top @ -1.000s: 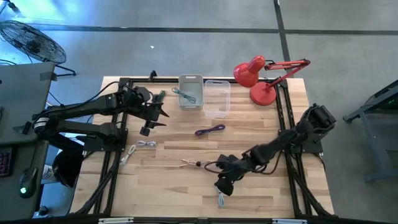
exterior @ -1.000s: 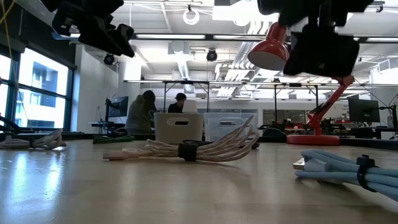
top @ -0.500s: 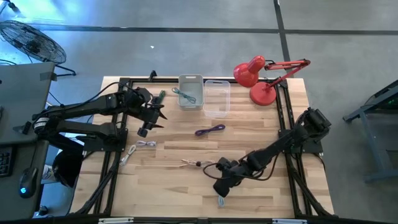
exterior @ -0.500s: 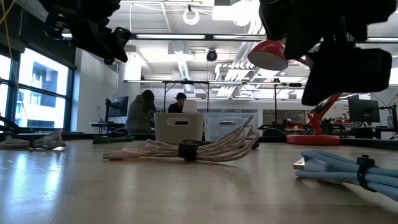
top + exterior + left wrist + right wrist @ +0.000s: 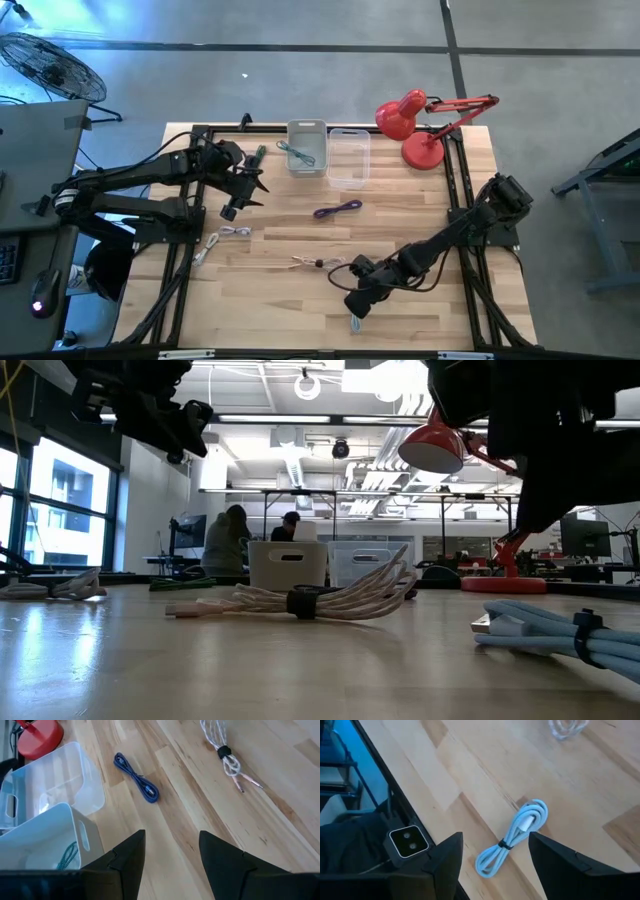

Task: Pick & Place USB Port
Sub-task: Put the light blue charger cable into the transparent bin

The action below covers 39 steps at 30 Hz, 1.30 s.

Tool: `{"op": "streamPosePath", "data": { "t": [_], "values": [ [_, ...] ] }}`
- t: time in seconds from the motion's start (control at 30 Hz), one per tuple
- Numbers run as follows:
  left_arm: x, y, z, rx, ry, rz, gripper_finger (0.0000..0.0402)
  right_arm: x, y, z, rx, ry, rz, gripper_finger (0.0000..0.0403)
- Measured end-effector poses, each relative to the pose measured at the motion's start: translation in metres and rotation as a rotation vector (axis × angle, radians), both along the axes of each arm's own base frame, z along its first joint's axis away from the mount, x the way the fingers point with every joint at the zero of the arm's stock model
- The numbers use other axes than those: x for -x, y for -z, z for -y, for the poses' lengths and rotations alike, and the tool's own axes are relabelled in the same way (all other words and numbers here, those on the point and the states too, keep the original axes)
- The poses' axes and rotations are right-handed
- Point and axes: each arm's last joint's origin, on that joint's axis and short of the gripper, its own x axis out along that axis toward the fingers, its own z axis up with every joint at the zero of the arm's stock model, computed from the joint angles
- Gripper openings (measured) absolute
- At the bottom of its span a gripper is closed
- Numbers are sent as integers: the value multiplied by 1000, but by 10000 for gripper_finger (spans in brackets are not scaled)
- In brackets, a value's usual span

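Several bundled USB cables lie flat on the wooden table. A light blue cable (image 5: 355,322) (image 5: 512,840) (image 5: 560,635) is near the near edge, a beige cable (image 5: 315,263) (image 5: 310,600) mid-table, a purple cable (image 5: 338,209) (image 5: 136,777) farther back and a white cable (image 5: 225,235) to the left. My right gripper (image 5: 357,300) (image 5: 492,870) hovers open just above the light blue cable without touching it. Over the table's left side, beside the bins, my left gripper (image 5: 255,190) (image 5: 172,865) hangs open and holds nothing.
A grey bin (image 5: 307,148) (image 5: 50,845) holding a teal cable and a clear bin (image 5: 348,158) (image 5: 60,775) stand at the far edge. A red desk lamp (image 5: 415,125) is at the far right. A small camera (image 5: 407,842) sits at the near edge.
My right gripper has moved a little toward the table's near edge, closer over the light blue cable, and has stayed open. The cables have not moved.
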Motion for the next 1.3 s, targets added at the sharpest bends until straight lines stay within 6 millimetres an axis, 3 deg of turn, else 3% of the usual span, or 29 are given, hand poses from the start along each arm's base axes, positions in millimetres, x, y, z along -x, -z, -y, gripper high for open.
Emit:
{"op": "streamPosePath", "data": {
  "t": [0.27, 0.5, 0.63, 0.77, 1.07, 1.17, 1.3],
  "values": [
    [0, 0, -1, -26, -28, -8, 182, 1, 1, 0, 4, -18, -10, 220],
    [0, 0, -1, -26, -30, -8, 182, -11, -14, -8, -5, -151, 200, 220],
    [0, 0, -1, -29, -32, -9, 182, -24, -45, -16, 69, -268, 368, 220],
    [0, 0, -1, -24, -38, -9, 182, -37, -90, -23, 179, -375, 537, 220],
    [0, 0, -1, -11, -52, -10, 182, -24, -186, -27, 443, -393, 539, 220],
    [0, 0, -1, -11, -52, -10, 182, -21, -203, -29, 470, -382, 552, 220],
    [0, 0, -1, -11, -52, -11, 182, -30, -202, -38, 485, -412, 510, 220]
  ]
}}
